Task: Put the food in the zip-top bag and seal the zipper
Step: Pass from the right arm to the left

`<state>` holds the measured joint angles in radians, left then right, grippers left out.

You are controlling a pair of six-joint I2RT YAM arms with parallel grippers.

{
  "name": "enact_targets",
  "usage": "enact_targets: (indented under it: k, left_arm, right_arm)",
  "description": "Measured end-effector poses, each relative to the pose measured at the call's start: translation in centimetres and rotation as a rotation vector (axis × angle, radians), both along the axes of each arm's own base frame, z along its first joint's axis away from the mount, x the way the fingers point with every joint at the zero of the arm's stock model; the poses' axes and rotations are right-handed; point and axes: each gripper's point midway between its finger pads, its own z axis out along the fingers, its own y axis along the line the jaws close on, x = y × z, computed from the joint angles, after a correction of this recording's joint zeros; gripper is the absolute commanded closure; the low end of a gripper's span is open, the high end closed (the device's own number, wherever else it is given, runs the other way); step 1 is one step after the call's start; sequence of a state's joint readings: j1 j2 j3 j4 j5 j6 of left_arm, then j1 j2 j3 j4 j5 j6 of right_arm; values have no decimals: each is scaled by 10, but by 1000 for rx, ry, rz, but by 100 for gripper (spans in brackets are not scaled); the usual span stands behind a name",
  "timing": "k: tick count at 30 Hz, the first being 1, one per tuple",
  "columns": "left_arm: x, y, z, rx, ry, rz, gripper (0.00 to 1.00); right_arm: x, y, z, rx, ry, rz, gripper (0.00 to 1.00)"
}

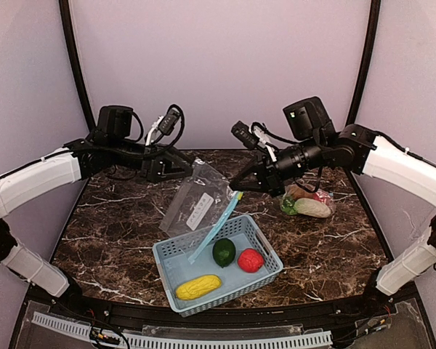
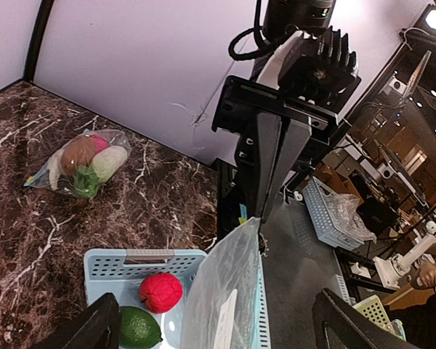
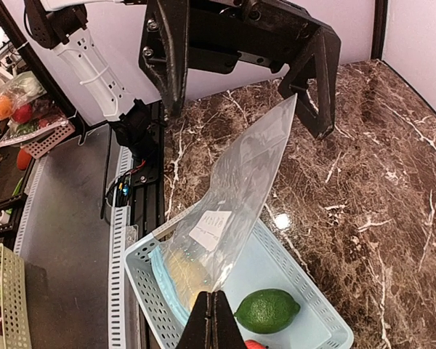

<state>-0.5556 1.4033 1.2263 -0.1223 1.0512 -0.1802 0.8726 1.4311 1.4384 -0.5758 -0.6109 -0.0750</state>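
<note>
My right gripper [image 1: 241,183] is shut on one edge of the clear zip-top bag [image 1: 200,198], which hangs slanted with its blue zipper strip [image 1: 216,225] dipping into the light blue basket [image 1: 265,243]. My left gripper [image 1: 177,166] stands open around the bag's far corner, its fingers [image 3: 316,80] apart from the plastic. In the basket lie the yellow corn [image 1: 198,287], a dark green round fruit [image 1: 224,252] and the red apple [image 1: 251,259]. The left wrist view shows the bag [image 2: 229,283] rising between my open left gripper [image 2: 216,305]. The right gripper [image 3: 213,320] pinches the bag [image 3: 240,189] above the fruit [image 3: 267,311].
A second clear bag holding a potato, a radish and green and red pieces [image 1: 307,202] lies on the marble table at the right, also seen in the left wrist view as a filled bag [image 2: 83,163]. Walls enclose the table on three sides.
</note>
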Motion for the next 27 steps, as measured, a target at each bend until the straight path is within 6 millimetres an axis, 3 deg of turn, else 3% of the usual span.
enact_targets:
  k: [2, 4, 6, 8, 10, 15, 19, 23, 27]
  left_arm:
    - [-9, -6, -1, -3, 15, -35, 14]
    - [-17, -12, -4, 0, 42, -72, 29]
    - [-23, -22, -12, 7, 76, -114, 47]
    - [-29, -30, -18, 12, 104, -146, 75]
    - [-32, -38, -23, 10, 128, -171, 94]
    - [-36, -43, -21, -23, 107, -159, 99]
    - [-36, -36, -13, -53, 37, -103, 99]
    - [-40, -28, 1, -98, -37, -67, 99]
    - [-42, -24, 11, -136, -82, -48, 99]
  right_arm:
    - [-3, 0, 0, 1, 2, 14, 100]
    - [-5, 0, 0, 2, 3, 27, 100]
    - [-6, 0, 0, 4, 3, 34, 100]
    - [-7, 1, 0, 5, 2, 36, 100]
    - [-6, 2, 0, 11, -2, 36, 85]
    - [1, 0, -16, 4, 7, -21, 33]
    - [7, -9, -24, 32, 22, -108, 18]
    - [11, -23, -18, 124, 30, -189, 18]
    - [16, -29, -8, 252, 55, -231, 29]
